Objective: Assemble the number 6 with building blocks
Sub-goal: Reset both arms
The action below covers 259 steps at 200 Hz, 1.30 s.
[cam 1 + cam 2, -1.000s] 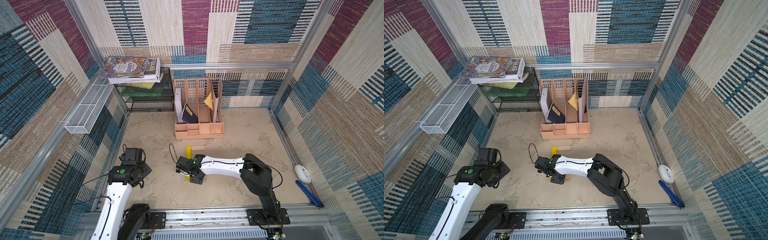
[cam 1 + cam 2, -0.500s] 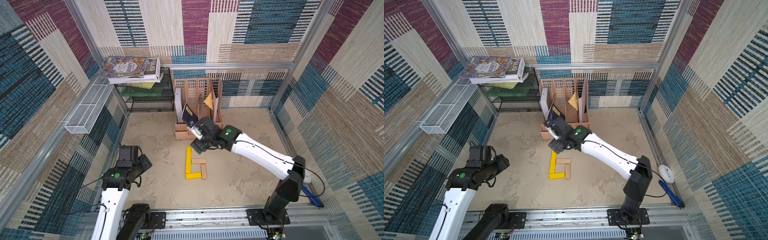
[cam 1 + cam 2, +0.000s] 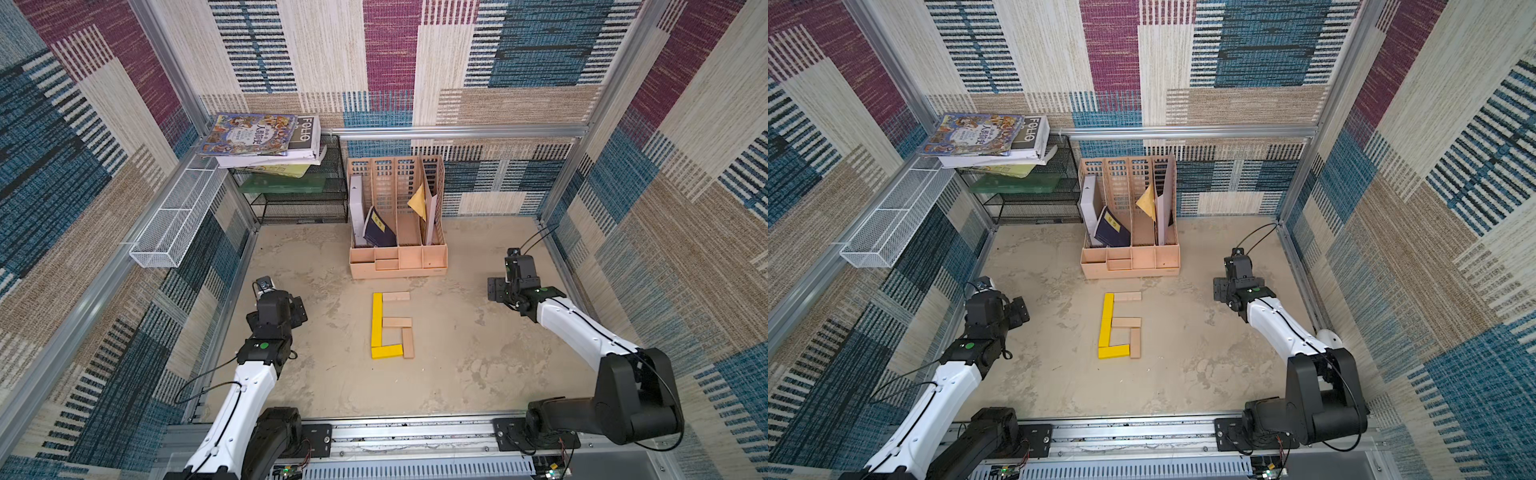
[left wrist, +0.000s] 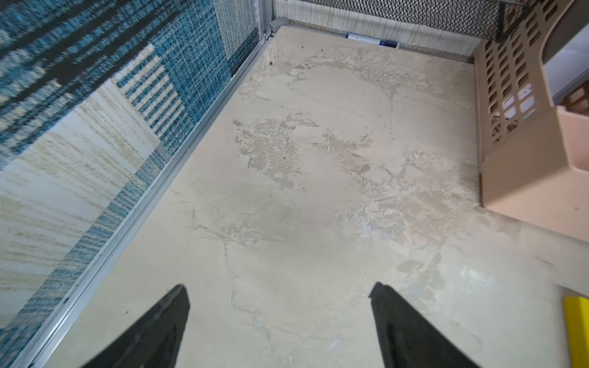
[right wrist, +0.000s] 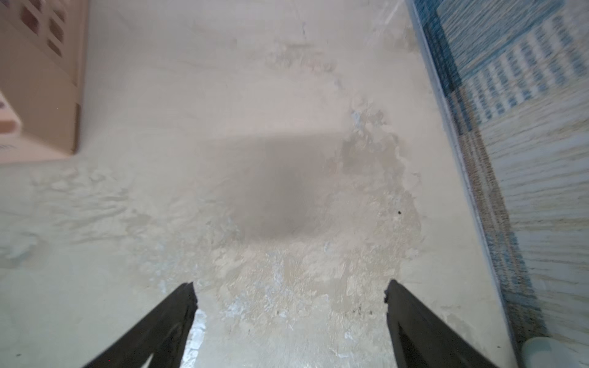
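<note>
At about 10 o'clock a white wire basket (image 3: 174,220) sits against the wall. Beside it, near 11 o'clock, books (image 3: 257,141) lie stacked on a black mesh rack (image 3: 299,203). The left tool (image 3: 296,312) hangs at 9 o'clock over the sandy surface (image 3: 457,374), close to the wall. In the left wrist view its fingers (image 4: 153,328) stand wide apart, with only bare surface between them. In the middle of the surface lies the number 6 (image 3: 397,322), made of six blocks (image 3: 377,307) lying flat. Two yellow ones, end to end, form its 9 o'clock side. One pale block runs toward 3 o'clock from the top and another from the middle. A third pale one forms the lower 3 o'clock side, and a yellow one closes the bottom at 6 o'clock. A peach file organizer (image 3: 397,266) stands near the digit at 12 o'clock, not touching it. The right tool (image 3: 496,289) hangs at 3 o'clock, well apart from the digit. In the right wrist view its fingers (image 5: 159,328) are spread wide and hold nothing.
</note>
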Each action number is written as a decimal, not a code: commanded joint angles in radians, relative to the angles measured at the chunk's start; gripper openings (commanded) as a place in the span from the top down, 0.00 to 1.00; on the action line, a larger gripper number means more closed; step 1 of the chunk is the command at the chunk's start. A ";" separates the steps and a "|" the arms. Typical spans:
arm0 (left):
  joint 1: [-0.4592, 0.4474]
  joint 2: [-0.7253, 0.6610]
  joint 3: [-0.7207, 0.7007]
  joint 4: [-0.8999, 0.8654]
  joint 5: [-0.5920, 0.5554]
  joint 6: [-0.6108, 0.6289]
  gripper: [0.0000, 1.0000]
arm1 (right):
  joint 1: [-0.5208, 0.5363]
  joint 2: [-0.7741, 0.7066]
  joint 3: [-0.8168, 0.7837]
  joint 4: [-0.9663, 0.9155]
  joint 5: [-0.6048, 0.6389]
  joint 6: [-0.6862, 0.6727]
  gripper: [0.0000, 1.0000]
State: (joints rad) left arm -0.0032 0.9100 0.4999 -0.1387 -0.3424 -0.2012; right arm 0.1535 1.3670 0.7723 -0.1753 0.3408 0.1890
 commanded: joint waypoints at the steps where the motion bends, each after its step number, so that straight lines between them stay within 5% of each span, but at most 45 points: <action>1: 0.004 0.058 -0.096 0.318 0.049 0.088 0.07 | -0.033 0.003 -0.106 0.313 -0.084 -0.044 0.04; 48: 0.014 0.252 -0.109 0.476 0.129 0.141 0.07 | -0.059 0.100 -0.252 0.679 -0.128 -0.184 0.04; 92: 0.032 0.457 0.001 0.576 0.205 0.164 0.11 | -0.090 0.239 -0.161 0.794 -0.185 -0.244 0.01; 108: 0.034 0.531 0.020 0.662 0.234 0.149 0.12 | -0.134 0.298 -0.073 0.687 -0.308 -0.238 0.04; 126: 0.031 0.595 0.000 0.739 0.293 0.180 0.16 | -0.147 0.225 -0.167 0.776 -0.411 -0.266 0.04; 135: 0.018 0.579 -0.052 0.834 0.265 0.186 0.01 | -0.148 0.158 -0.257 0.871 -0.426 -0.271 0.04; 148: -0.017 0.557 -0.173 1.025 0.217 0.208 0.01 | -0.152 0.078 -0.379 1.017 -0.391 -0.245 0.04; 174: -0.020 0.584 -0.080 0.876 0.179 0.194 0.01 | -0.174 0.122 -0.547 1.379 -0.354 -0.212 0.04; 187: 0.011 0.608 -0.016 0.789 0.235 0.173 0.01 | -0.181 0.106 -0.471 1.197 -0.357 -0.190 0.04; 259: 0.016 0.602 -0.027 0.802 0.243 0.175 0.01 | -0.183 0.116 -0.482 1.235 -0.331 -0.181 0.04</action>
State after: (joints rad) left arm 0.0109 1.5112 0.4706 0.6571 -0.1059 -0.0242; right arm -0.0292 1.4826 0.2863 1.0237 -0.0013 -0.0032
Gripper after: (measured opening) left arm 0.991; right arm 0.958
